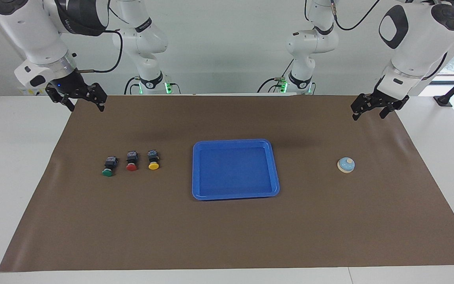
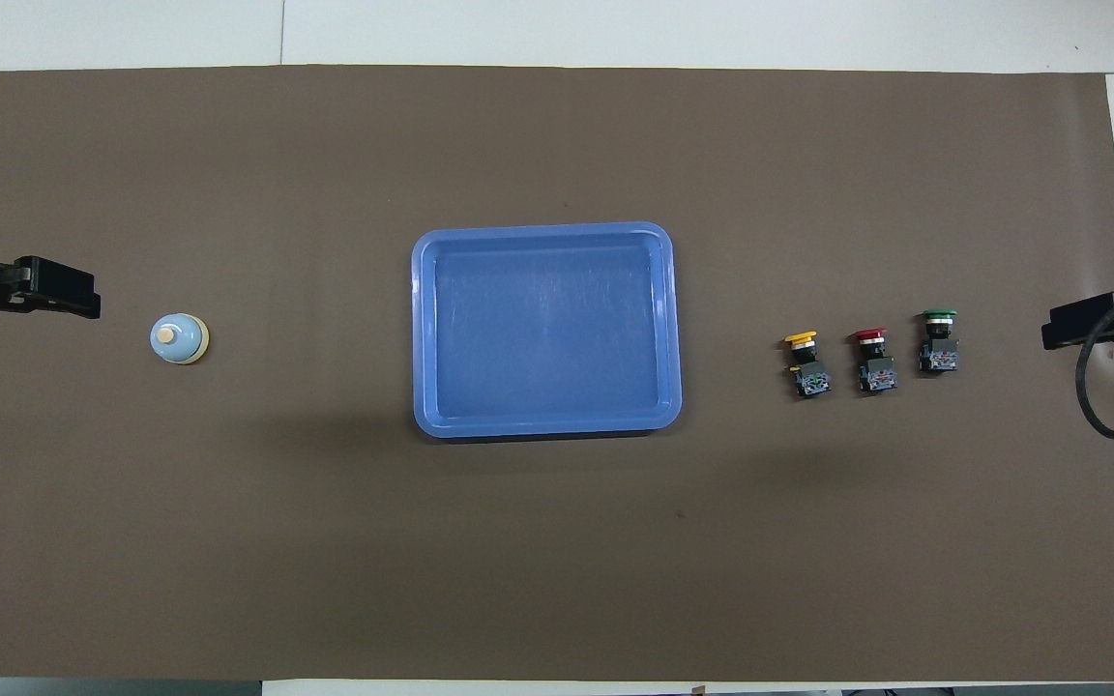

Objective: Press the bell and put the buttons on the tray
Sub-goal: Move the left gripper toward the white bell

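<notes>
The bell (image 1: 346,165) sat on the brown mat (image 1: 227,228) toward the left arm's end of the tabletop (image 1: 14,177), its light blue dome upright on a cream base ring with a small pale knob on top. Nothing touched it. The blue tray (image 1: 196,173) lay flat in the middle of the mat, well apart from the bell, its raised rim and rounded corners plain to see and its floor bare.

Toward the right arm's end, the three buttons stood in a short row beside one another: the yellow button (image 1: 153,160) closest to the tray, the red button (image 1: 131,161) in the middle, and the green button (image 1: 109,166) at the outer end. Each lay on its side, black body toward the robots and coloured cap pointing away from them. None touched its neighbour or the tray.

The left gripper (image 1: 369,112) hung in the air over the middle of the mat's edge near its own base, fingers spread and holding nothing. The right gripper (image 1: 86,105) hung likewise over the middle of the edge at its own end, fingers spread and bare. Both arms waited.
</notes>
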{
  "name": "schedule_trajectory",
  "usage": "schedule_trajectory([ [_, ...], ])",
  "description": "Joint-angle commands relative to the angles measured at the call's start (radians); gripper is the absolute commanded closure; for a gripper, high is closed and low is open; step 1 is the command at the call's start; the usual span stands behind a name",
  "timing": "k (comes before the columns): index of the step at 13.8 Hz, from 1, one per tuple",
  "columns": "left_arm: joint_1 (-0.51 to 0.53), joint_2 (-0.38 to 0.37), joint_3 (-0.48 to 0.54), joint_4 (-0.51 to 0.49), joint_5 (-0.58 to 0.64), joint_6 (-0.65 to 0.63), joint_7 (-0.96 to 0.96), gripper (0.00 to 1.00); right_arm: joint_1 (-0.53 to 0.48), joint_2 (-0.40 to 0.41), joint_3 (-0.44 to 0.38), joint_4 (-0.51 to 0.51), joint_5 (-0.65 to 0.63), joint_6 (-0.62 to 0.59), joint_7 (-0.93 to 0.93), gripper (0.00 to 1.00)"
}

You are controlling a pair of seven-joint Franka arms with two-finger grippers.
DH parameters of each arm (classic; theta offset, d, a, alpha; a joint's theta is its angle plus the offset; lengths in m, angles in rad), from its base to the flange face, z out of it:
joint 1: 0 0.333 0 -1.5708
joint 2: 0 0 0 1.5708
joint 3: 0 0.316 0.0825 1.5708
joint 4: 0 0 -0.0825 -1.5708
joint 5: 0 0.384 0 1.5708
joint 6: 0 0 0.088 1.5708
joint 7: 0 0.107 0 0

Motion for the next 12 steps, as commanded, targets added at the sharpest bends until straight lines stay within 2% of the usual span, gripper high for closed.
schedule_trajectory([
  [1,0.010,-0.006,-0.001,0.000,0.006,0.010,0.007,0.00,-0.001,-0.019,0.000,-0.016,-0.011,-0.004,-0.026,0.00],
  [7,0.004,-0.015,-0.001,-0.014,0.008,0.009,0.005,0.00,-0.001,-0.020,0.000,-0.016,-0.011,-0.006,-0.026,0.00],
  [8,0.010,-0.016,0.001,-0.022,0.008,0.021,0.008,0.07,-0.001,-0.020,0.000,-0.016,-0.011,-0.004,-0.026,0.00],
  [9,0.012,-0.015,0.001,-0.025,0.008,0.033,0.007,0.39,-0.001,-0.020,0.000,-0.016,-0.011,-0.006,-0.026,0.00],
  [10,0.013,-0.013,0.004,-0.025,0.008,0.035,-0.002,0.89,-0.001,-0.020,0.000,-0.016,-0.011,-0.006,-0.026,0.00],
  [11,0.019,-0.012,0.005,-0.027,0.006,0.037,-0.012,1.00,0.000,-0.020,0.000,-0.016,-0.011,-0.006,-0.026,0.00],
  [12,0.053,-0.012,0.004,-0.042,0.005,0.052,-0.012,1.00,0.000,-0.020,0.000,-0.016,-0.011,-0.006,-0.026,0.00],
])
